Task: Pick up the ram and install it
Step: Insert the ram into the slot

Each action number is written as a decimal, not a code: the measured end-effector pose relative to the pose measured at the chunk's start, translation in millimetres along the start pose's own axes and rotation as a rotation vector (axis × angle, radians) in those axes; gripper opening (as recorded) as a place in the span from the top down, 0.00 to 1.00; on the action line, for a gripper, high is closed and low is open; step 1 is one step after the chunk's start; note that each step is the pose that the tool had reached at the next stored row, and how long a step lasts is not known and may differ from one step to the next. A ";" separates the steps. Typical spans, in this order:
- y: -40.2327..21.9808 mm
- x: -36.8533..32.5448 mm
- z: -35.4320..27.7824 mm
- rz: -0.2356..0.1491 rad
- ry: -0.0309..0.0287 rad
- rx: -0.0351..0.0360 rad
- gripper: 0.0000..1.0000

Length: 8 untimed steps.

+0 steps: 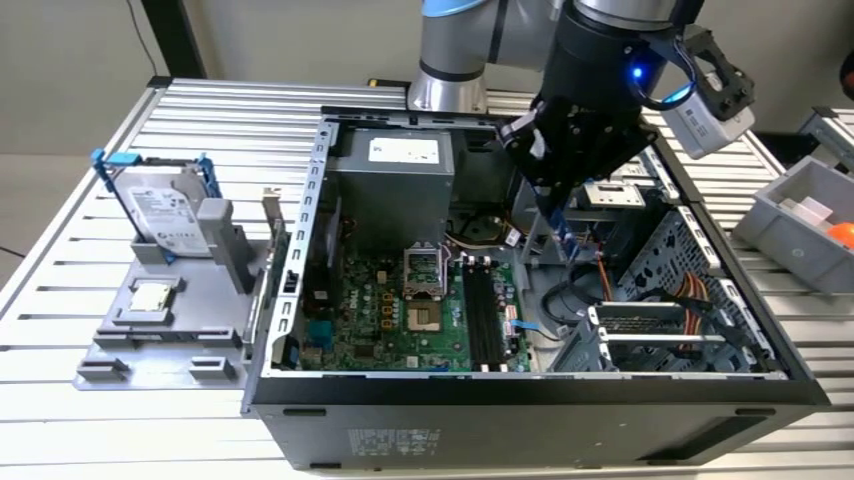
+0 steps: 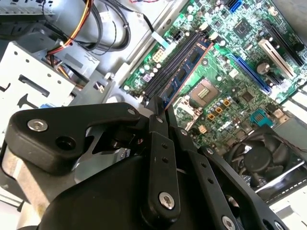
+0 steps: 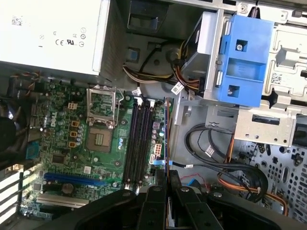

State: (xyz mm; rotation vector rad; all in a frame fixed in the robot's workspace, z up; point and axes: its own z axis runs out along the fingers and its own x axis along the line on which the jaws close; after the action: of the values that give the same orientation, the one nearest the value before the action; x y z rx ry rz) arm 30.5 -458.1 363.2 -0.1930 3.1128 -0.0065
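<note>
My gripper (image 1: 554, 195) hangs inside the open computer case (image 1: 534, 385), shut on the ram. The ram (image 2: 184, 72) is a thin dark blue stick with black chips, reaching from the fingertips down toward the motherboard. In the first wrist view the ram (image 3: 167, 139) shows edge-on as a narrow line leaving the gripper (image 3: 168, 175). It hovers just beside the black memory slots (image 3: 136, 139), above the board and slightly toward the drive-bay side. In the second wrist view the gripper (image 2: 160, 103) pinches the ram's near end, and the memory slots (image 2: 168, 60) run alongside it.
The power supply (image 1: 394, 165) sits at the back of the case, with a blue drive caddy (image 3: 242, 57) and loose cables (image 3: 225, 163) near the gripper. On the exterior view's left, a grey stand holds a hard drive (image 1: 167, 210) and a processor chip (image 1: 150, 297). A grey bin (image 1: 801, 215) stands on the right.
</note>
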 end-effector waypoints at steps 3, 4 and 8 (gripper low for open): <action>0.2 0.0 1.9 0.000 0.0003 0.0023 1.00; 0.4 0.0 2.6 0.000 0.0004 0.0031 1.00; 1.1 0.0 5.1 0.000 0.0008 0.0072 1.00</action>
State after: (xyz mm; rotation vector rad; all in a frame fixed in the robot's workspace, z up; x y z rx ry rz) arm 30.5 -457.0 358.1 -0.1928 3.1131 -0.0178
